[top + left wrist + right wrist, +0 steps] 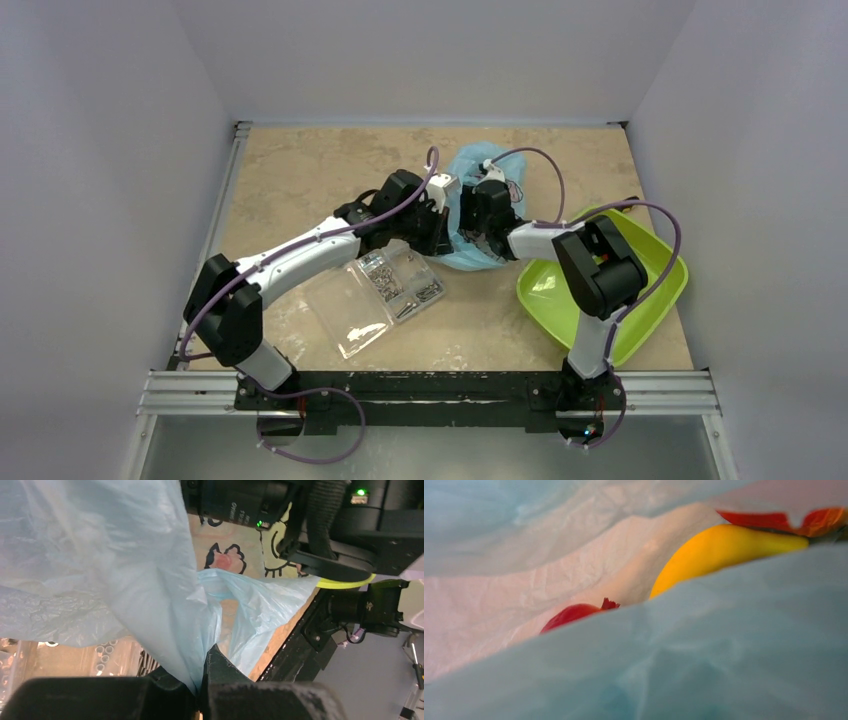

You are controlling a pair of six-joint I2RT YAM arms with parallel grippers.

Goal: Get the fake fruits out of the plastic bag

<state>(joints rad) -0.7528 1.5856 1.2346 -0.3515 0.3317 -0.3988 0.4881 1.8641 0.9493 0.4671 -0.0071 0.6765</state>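
Left gripper: jaws pressed together on a gather of the plastic bag. It pinched the film at the bag's left edge, and the film rose taut from the pinch.

Clear compartment box: lay just beside that wrist, on the near side, and had no part in the task.

The bag sat mid-table between the two wrists, crumpled, with its print facing the left camera.

Right gripper: nosed into the bag from the right. Its fingers showed in no view, so I could not tell whether they were spread or closed.

Fruits were inside the bag, seen from the right wrist:
- A red piece lay low and left of centre.
- The banana lay ahead and to the right. Its long axis ran from lower left up to the right, with the tip pointing right.
- An orange-red piece lay just beyond the banana's tip.
- No green fruit was in view.

A fold of blue film crossed the foreground between the camera and all three.

Judgement: the right arm was the nearer one. The reach would need to clear that fold and close across the banana's short axis.

Lime-green tray: just right of the bag.
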